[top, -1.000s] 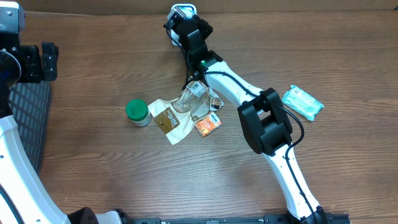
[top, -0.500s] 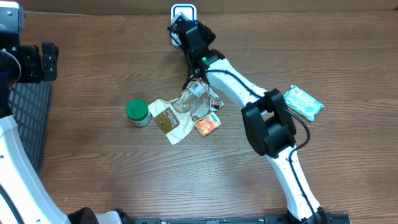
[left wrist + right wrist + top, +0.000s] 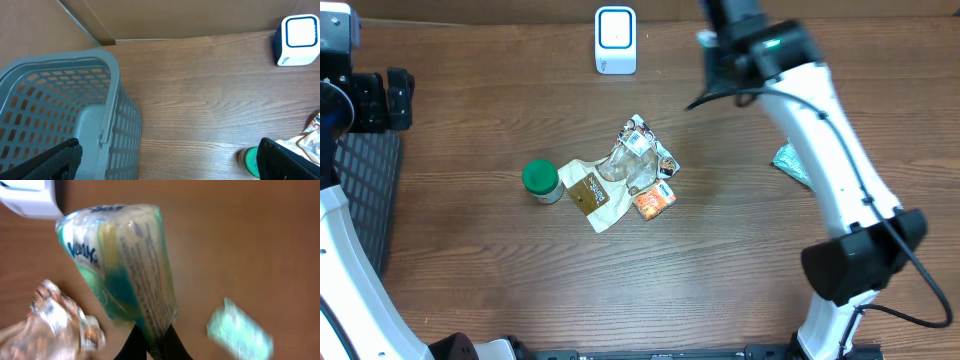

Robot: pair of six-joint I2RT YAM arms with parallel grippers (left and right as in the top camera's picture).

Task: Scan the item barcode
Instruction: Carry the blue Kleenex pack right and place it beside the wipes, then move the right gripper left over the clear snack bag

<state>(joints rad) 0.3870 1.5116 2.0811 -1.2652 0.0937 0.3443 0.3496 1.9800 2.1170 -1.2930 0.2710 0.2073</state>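
Wooden table (image 3: 470, 280) seen from overhead, bounded along its far edge by a cardboard wall (image 3: 190, 17); a white scanner (image 3: 615, 40) with a blue-rimmed face stands at that edge; a grey basket (image 3: 365, 190) sits at the table's left side, the left wrist view showing its latticed walls and plain floor from above; near the table's middle stand a green-lidded jar (image 3: 541, 180) and, just beside it, a heap of wrappers (image 3: 630, 160) with a brown packet (image 3: 587, 192) and an orange packet (image 3: 654, 200) at its near side; a second pack (image 3: 786, 160), teal, lies well to the right, partly covered by the right arm (image 3: 820, 120); the left gripper (image 3: 167, 145) is spread to its widest and holds nothing, its two fingers framing the basket, jar and scanner in its own view; overhead, the right arm runs to the top edge of the frame and its claw cannot be made out; the right wrist view alone shows the right gripper (image 3: 152, 340) pinched tight on the lower edge of the teal pack (image 3: 120, 265), which is lifted off the table, printed side toward the camera, with the scanner at upper left, the wrappers at lower left and the second pack, blurred, at lower right.
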